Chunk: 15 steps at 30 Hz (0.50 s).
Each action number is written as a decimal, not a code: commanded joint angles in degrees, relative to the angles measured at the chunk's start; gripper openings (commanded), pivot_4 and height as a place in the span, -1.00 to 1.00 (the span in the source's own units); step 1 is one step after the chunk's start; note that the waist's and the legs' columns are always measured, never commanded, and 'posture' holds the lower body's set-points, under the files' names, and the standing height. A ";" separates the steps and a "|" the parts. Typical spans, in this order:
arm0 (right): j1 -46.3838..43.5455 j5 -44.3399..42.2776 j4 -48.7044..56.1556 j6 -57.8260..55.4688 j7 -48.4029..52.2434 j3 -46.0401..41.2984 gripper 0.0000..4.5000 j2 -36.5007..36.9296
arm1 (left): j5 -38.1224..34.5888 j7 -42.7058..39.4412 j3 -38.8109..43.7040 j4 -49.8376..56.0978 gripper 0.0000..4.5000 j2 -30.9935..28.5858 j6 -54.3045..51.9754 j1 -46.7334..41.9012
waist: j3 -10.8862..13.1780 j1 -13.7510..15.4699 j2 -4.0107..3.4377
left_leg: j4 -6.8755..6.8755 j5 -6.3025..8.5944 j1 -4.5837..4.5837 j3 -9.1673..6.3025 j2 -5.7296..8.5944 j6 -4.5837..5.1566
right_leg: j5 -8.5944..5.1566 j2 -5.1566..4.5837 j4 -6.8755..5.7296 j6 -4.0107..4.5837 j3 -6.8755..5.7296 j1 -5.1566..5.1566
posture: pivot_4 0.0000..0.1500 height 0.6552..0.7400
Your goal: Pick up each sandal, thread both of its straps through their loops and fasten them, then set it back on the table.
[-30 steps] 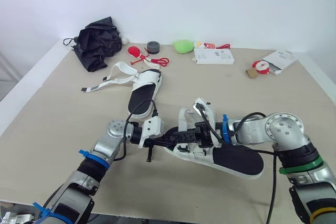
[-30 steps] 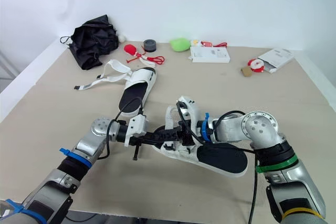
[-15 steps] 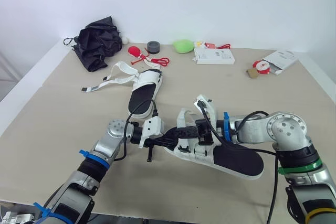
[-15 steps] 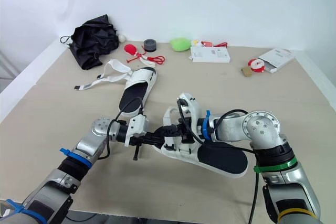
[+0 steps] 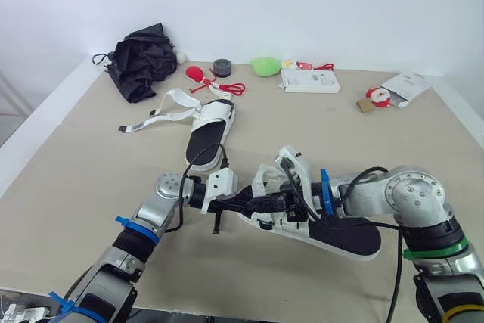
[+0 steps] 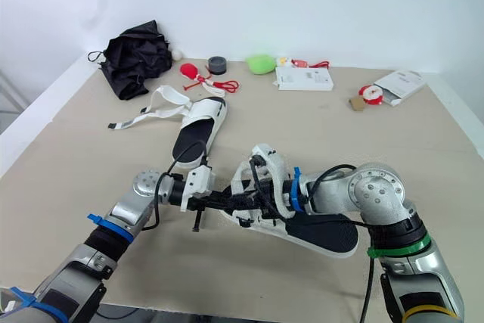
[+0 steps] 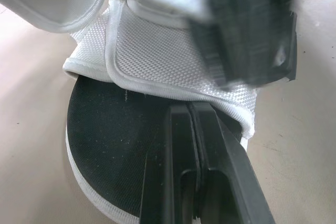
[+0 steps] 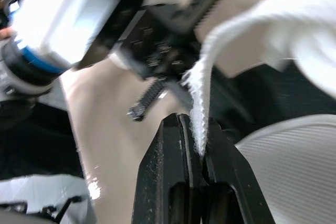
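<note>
Neither sandal is finished yet, by my reading. The near sandal point(image 5: 342, 235) lies on the surface point(image 5: 91, 172) in front of me with both my arms at its front. My right end effector point(image 8: 192, 125) is clenched on a white strap point(image 8: 210, 72), and I judge it not yet fastened. My left end effector point(image 7: 192, 110) has its fingers pressed together with the tips at the edge of the mesh upper point(image 7: 173, 61); whether they pinch any of it I cannot tell. The far sandal point(image 5: 206, 138) waits untouched, its loose straps point(image 5: 170, 107) trailing toward my left. Against a second ago, my right arm has shifted a little at about the same height; the far sandal has not moved.
</note>
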<state>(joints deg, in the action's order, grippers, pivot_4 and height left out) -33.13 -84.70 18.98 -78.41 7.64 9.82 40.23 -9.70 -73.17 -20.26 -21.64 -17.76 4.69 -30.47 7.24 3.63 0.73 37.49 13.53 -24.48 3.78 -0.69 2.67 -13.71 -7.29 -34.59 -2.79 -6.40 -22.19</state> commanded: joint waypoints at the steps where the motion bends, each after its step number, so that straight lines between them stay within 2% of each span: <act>1: 1.99 5.44 2.76 -2.19 4.52 2.36 -0.53 2.60 | 6.24 0.89 -4.71 -7.38 -1.00 -1.34 -3.71 3.69 | -0.02 -0.03 0.04 | 0.00 0.00 -0.02 0.00 0.00 0.00 | 0.01 0.00 0.05 -0.02 0.00 0.00 | 1.00 1.00; 5: 2.81 9.19 3.76 -2.21 8.27 2.83 0.30 3.32 | 6.31 0.80 -4.80 -7.55 -1.00 -1.35 -3.52 3.61 | -0.04 -0.02 0.04 | 0.00 0.00 -0.01 0.00 0.00 0.00 | 0.05 0.01 0.08 -0.07 0.00 0.00 | 1.00 1.00; 8: 3.00 11.53 3.53 -2.73 9.24 2.89 0.72 3.01 | 6.34 0.72 -4.83 -7.64 -1.00 -1.35 -3.44 3.60 | -0.05 -0.01 0.06 | 0.00 0.02 -0.02 -0.01 0.00 -0.02 | 0.04 0.01 0.09 -0.06 -0.01 0.00 | 1.00 1.00; 9: 2.89 12.23 3.08 -2.85 9.14 2.74 0.95 2.72 | 6.33 0.66 -4.88 -7.62 -1.00 -1.32 -3.48 3.57 | -0.06 -0.02 0.05 | 0.00 0.02 -0.02 -0.01 0.00 -0.02 | 0.04 0.01 0.10 -0.06 -0.01 0.00 | 1.00 1.00; 15: -1.31 7.91 -4.13 -1.94 9.84 -5.97 0.98 -0.13 | 6.30 0.47 -5.05 -7.63 -1.00 -1.21 -3.51 3.50 | -0.03 -0.04 0.05 | 0.00 0.02 -0.02 -0.02 0.00 -0.03 | 0.07 0.01 0.11 -0.07 0.00 0.00 | 1.00 1.00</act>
<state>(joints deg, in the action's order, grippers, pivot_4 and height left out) -32.60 -75.96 17.16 -80.28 17.69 7.75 39.96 -9.69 -73.00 -20.27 -21.88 -17.75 4.69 -30.59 7.21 3.60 0.78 37.50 13.54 -24.50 3.79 -0.70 2.66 -13.58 -7.28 -34.48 -2.85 -6.38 -22.20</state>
